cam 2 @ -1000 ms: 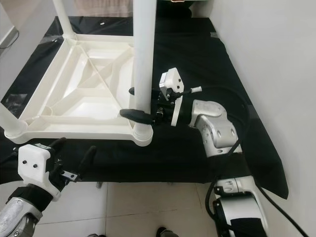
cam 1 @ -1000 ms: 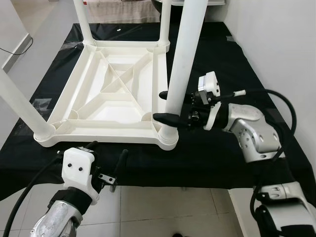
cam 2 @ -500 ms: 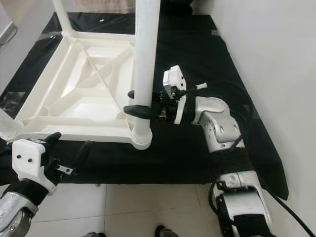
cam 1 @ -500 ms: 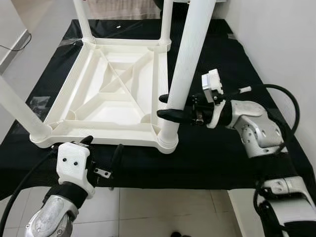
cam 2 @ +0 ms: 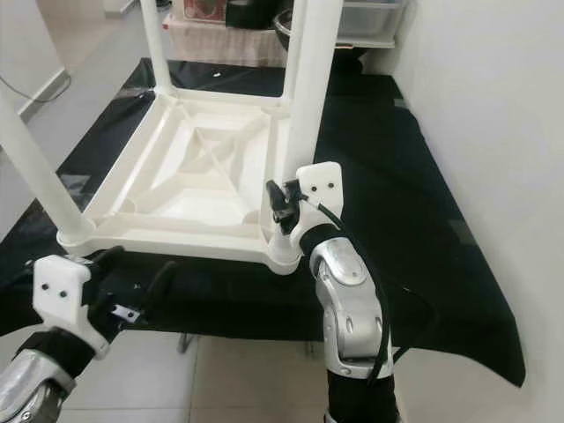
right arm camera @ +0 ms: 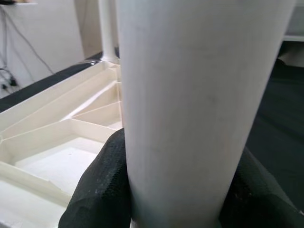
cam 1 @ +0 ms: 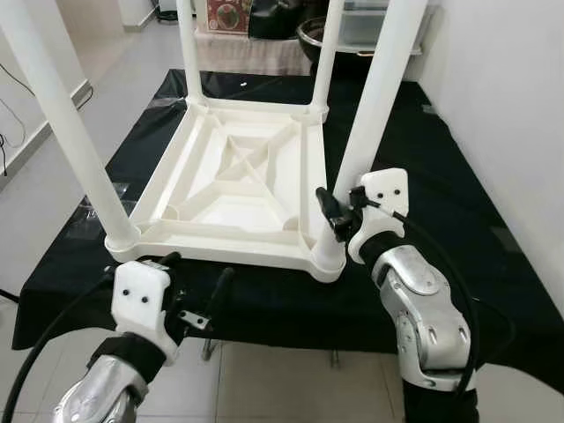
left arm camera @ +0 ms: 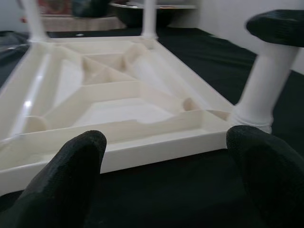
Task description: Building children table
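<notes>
right pincer (cam 1: pixel 333 216) clamped on table leg (cam 1: pixel 374 101) — left pincer (cam 1: pixel 196 284) apart

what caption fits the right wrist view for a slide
Right gripper clamped on a white table leg, its jaws on either side, above the upturned white tabletop.

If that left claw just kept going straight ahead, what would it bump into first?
Probably the near rim of the upturned white table top: the open left gripper points straight at it across black cloth.
</notes>
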Robot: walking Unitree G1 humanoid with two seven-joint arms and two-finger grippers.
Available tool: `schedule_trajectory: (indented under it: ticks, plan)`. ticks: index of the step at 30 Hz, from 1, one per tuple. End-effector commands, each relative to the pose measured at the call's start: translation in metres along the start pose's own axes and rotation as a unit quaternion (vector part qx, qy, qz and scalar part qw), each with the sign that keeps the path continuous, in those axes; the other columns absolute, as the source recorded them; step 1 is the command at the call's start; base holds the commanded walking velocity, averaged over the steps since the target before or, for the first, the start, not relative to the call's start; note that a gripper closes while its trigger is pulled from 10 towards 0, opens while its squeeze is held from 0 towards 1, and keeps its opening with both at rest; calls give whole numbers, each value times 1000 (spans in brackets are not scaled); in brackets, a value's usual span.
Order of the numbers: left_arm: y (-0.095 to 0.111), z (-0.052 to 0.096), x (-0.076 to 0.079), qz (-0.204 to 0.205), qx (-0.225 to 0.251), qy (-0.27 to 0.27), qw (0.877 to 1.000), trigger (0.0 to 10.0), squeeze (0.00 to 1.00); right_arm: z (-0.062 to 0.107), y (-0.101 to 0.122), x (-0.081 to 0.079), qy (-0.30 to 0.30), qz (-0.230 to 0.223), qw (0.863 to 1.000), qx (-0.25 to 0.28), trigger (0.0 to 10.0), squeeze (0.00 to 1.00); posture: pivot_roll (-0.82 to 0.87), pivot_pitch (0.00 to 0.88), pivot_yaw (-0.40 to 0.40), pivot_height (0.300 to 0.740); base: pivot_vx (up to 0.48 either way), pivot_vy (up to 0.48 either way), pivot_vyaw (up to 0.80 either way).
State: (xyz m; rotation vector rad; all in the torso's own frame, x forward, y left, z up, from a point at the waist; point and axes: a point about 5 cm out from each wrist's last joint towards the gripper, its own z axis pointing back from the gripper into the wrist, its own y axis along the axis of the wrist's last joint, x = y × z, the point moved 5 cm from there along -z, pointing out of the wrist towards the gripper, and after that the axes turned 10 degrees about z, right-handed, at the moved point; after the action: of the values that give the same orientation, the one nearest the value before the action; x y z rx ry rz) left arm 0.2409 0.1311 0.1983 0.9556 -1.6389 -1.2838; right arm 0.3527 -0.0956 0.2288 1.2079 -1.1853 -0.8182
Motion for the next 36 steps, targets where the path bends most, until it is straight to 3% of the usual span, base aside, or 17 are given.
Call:
schedule_trajectory:
  ticks: [1, 2, 3, 4, 5, 8, 10, 11, 12, 13, 14, 15, 18, 19, 27, 28, 36]
  plan:
    - [-6, 0, 4, 17, -12, -8, 1000, 10000, 0, 0, -48, -5, -5, -5, 994, -110, 0, 0, 109, 187, -48, 740, 0, 0, 0]
    - [-6, 0, 4, 17, -12, -8, 1000, 10000, 0, 0, -48, -5, -5, -5, 994, -110, 0, 0, 109, 187, -48, 740, 0, 0, 0]
    - [-7, 0, 5, 18, -15, -11, 1000, 10000, 0, -3, -38, -16, 23, -16, 995, -94, 3647, 0, 117, 187, -53, 740, 0, 0, 0]
    - [-8, 1, 6, 21, -19, -15, 999, 10000, 0, -4, -27, -22, 37, -30, 995, -82, 10000, 0, 119, 192, -55, 740, 0, 0, 0]
    - [-10, 2, 8, 24, -24, -18, 999, 10000, 0, -5, -11, -35, 97, -63, 992, -48, 10000, 1000, 122, 199, -59, 740, 0, 0, 0]
    - [-11, 3, 9, 25, -28, -21, 999, 10000, 0, -4, 0, -42, 138, -85, 986, -23, 10000, 1000, 123, 201, -60, 740, 0, 0, 0]
    - [-14, 6, 11, 30, -36, -25, 999, 10000, 0, -4, 33, -45, 233, -83, 967, 63, 10000, 1000, 125, 212, -63, 740, 0, 0, 0]
    - [-14, 6, 11, 30, -36, -25, 999, 10000, 0, -4, 33, -45, 233, -83, 967, 63, 10000, 1000, 125, 212, -63, 740, 0, 0, 0]
    - [-15, 8, 12, 32, -39, -27, 998, 10000, 0, -1, 45, -42, 280, -59, 953, 100, 10000, 871, 125, 215, -65, 740, 0, 0, 0]
    - [-16, 8, 13, 34, -41, -28, 998, 10000, 0, 0, 53, -40, 326, -29, 937, 123, 10000, 0, 130, 219, -66, 740, 0, 0, 0]
    - [-16, 8, 13, 34, -41, -28, 998, 10000, 0, 0, 53, -40, 326, -29, 937, 123, 10000, 0, 130, 219, -66, 740, 0, 0, 0]
    - [-16, 9, 14, 37, -42, -31, 998, 10000, 0, 4, 57, -39, 389, 17, 910, 144, 10000, 0, 130, 222, -67, 740, 0, 0, 0]
    - [-16, 10, 14, 37, -43, -31, 998, 10000, 0, 5, 57, -40, 407, 26, 902, 143, 10000, 0, 133, 227, -69, 740, 0, 0, 0]
    - [-17, 13, 16, 37, -48, -35, 998, 10000, 0, 5, 54, -42, 447, 36, 882, 143, 10000, 0, 149, 236, -74, 740, 0, 0, 0]
    - [-15, 19, 14, 33, -55, -35, 997, 10000, 0, -12, 62, -34, 470, 26, 869, 154, 10000, 0, 173, 244, -78, 740, 0, 0, 0]
    - [-15, 20, 13, 32, -55, -33, 997, 10000, 0, -15, 62, -33, 478, 27, 864, 156, 0, 0, 180, 247, -78, 740, 0, 0, 0]
    - [-13, 20, 11, 31, -54, -33, 997, 10000, 0, -10, 55, -28, 526, 38, 836, 151, 0, 0, 179, 249, -74, 740, 0, 0, 0]
